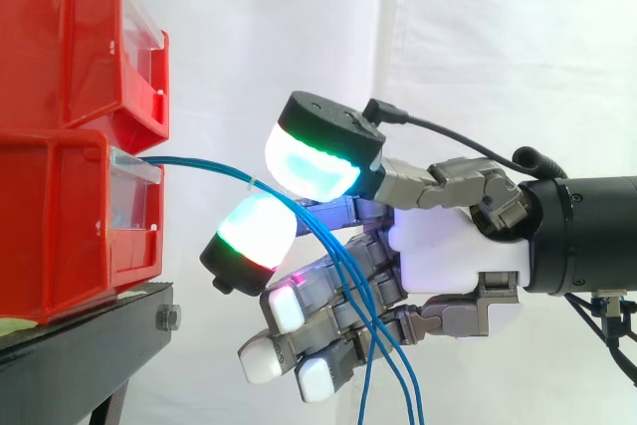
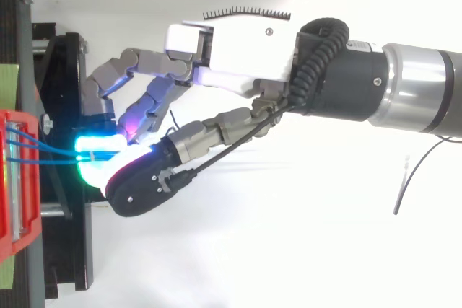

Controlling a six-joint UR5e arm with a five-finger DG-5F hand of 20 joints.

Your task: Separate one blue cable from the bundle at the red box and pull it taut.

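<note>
A: Blue cables (image 1: 204, 164) run from the lower red bin (image 1: 60, 236) to the hand (image 1: 448, 246).
B: Grip?
A: Two glowing pads (image 1: 309, 166) pinch them near the bin; loose strands droop past the palm.

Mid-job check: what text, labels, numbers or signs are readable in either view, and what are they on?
None readable.
Red bins: no print visible; the clear front strips show no legible label.
Green strip on the black stand: no text I can make out.
Hand and the blue cables pinched in it: no markings visible.
</note>
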